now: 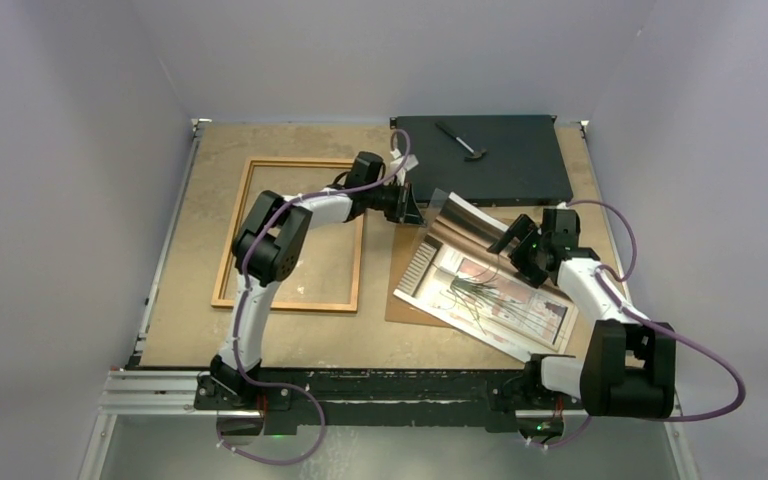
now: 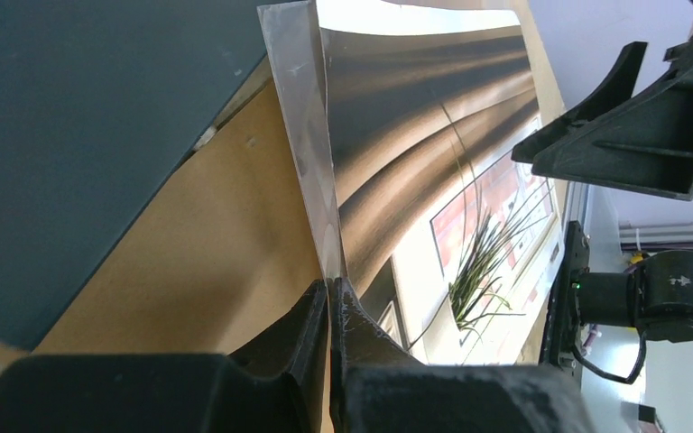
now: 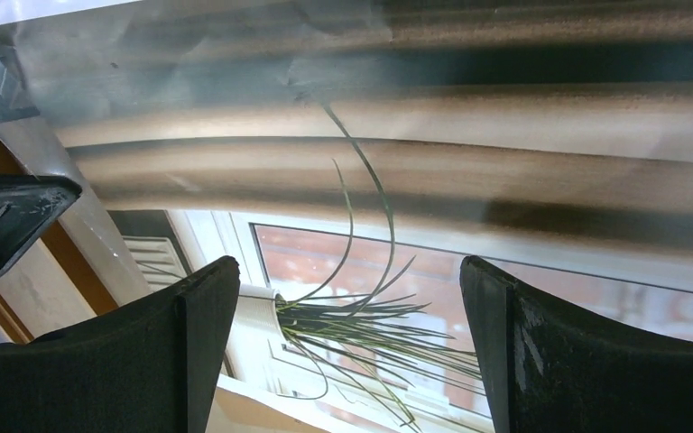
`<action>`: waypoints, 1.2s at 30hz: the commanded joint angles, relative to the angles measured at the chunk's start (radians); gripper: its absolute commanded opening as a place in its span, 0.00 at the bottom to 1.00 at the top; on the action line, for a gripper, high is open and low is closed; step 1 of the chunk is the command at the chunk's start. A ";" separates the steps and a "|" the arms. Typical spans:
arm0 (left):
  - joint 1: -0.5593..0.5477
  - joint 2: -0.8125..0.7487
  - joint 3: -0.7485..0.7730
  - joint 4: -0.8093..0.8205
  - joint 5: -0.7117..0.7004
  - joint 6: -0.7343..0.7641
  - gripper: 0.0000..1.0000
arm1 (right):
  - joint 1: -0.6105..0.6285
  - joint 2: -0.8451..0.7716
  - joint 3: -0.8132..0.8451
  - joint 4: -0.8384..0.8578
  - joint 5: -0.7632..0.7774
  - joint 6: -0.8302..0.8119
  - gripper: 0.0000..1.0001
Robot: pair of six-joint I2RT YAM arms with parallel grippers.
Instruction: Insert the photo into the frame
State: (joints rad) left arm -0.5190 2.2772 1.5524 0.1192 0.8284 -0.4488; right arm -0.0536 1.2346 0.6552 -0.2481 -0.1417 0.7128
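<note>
Worktop (image 1: 188, 215) surface is tan-brown board, enclosed on three sides by plain pale grey walls (image 1: 290, 60), with a metal rail (image 1: 155, 392) along its near edge. Thin orange-brown wooden rectangular frame (image 1: 285, 304) lies flat on the left half, near the print but not touching it. Large glossy rectangular photo (image 1: 490, 295), showing a building and dark grass-like lines, rests on the right half over a plain brown hardboard sheet (image 1: 402, 298); its far-left corner is raised and curled off the sheet. Left tool (image 2: 329, 293) is closed on that raised edge, both fingers pinching it. Right tool (image 3: 352, 352) stands wide apart above the print's face, gripping nothing. Flat black rectangular box (image 1: 500, 165) sits at the far edge, just beyond the photo.
</note>
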 commanded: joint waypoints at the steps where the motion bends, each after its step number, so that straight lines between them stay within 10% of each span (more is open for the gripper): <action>1: 0.047 -0.099 -0.030 0.087 -0.044 -0.014 0.00 | -0.003 -0.007 -0.010 0.055 -0.022 -0.030 0.94; 11: 0.151 -0.239 -0.026 0.002 -0.082 0.041 0.00 | 0.031 0.066 0.051 0.154 -0.132 -0.076 0.99; 19: 0.156 -0.300 -0.018 -0.116 -0.096 0.181 0.00 | 0.142 0.282 0.439 0.145 -0.259 -0.330 0.99; 27: 0.157 -0.296 0.093 -0.276 -0.118 0.315 0.00 | 0.234 0.342 0.594 0.482 -0.320 -0.537 0.99; 36: 0.157 -0.302 0.126 -0.308 -0.112 0.356 0.00 | 0.227 0.672 1.049 0.157 -0.673 -0.898 0.89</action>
State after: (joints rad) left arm -0.3614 2.0285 1.6463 -0.1734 0.7094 -0.1444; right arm 0.1829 1.8122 1.5764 0.0555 -0.6224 0.0093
